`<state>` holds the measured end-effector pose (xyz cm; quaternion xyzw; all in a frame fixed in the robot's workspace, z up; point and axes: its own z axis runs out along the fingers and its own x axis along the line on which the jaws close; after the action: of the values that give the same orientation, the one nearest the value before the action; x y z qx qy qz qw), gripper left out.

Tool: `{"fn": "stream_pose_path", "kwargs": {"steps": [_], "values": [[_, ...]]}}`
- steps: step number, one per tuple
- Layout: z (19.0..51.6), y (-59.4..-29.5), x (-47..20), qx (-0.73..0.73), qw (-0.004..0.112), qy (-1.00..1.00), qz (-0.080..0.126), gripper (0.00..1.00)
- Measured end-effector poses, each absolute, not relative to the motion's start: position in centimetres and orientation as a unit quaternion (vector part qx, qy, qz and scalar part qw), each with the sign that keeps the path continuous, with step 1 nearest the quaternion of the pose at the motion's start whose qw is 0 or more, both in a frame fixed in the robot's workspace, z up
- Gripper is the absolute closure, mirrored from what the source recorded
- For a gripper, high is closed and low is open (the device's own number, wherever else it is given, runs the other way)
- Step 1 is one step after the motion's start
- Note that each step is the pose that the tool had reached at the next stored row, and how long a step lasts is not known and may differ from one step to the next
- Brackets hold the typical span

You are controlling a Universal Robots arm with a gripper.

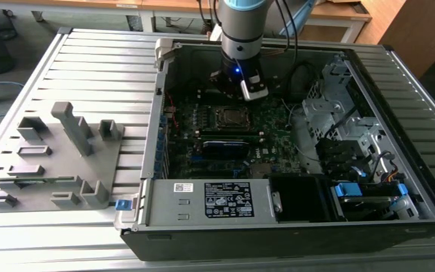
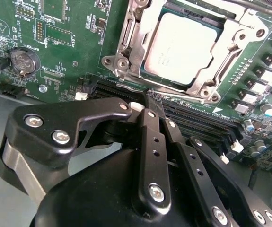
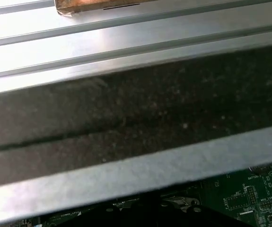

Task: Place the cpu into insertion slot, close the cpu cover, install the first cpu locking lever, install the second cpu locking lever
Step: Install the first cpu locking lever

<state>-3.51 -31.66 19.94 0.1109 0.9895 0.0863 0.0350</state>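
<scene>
Arm: reaches down from above into the open computer case (image 1: 293,170), over the far part of the motherboard (image 1: 225,136) in the exterior view.
Pincer (image 2: 150,101): black fingers drawn together at the tips, nothing between them; tips sit just beside the socket's near edge, over the long black memory slots (image 2: 197,120) in the second wrist view.
Cpu (image 2: 180,47): lies flat inside the insertion slot (image 2: 126,28), dull silver top facing up; in the exterior view seen as a small grey square (image 1: 233,117) just in front of the arm's wrist.
Cpu cover (image 2: 221,66): silvery frame down over the chip's edges, chip top visible through its window.
Locking levers: state not readable from these views.
Power supply box (image 1: 210,201): white-labelled, at the near edge of the case, well apart from the socket.
Coin battery (image 2: 24,61): on the green board, to one side of the socket.
Grey fixture tray (image 1: 51,164): on the ribbed metal surface (image 1: 104,73), at the exterior view's left of the case.
First wrist view: case wall (image 3: 136,118) close up, strip of green board beneath.
</scene>
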Motion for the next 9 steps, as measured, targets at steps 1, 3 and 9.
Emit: {"fn": "stream_pose_path", "kwargs": {"steps": [1, 3, 9], "values": [[19.87, -31.67, -3.51, 0.111, 0.035, 0.989, 0.086, 0.90], [19.77, -31.68, -3.51, 0.111, 0.035, 0.989, 0.086, 0.90], [19.71, -31.87, -3.51, 0.111, 0.035, 0.989, 0.086, 0.90]]}}
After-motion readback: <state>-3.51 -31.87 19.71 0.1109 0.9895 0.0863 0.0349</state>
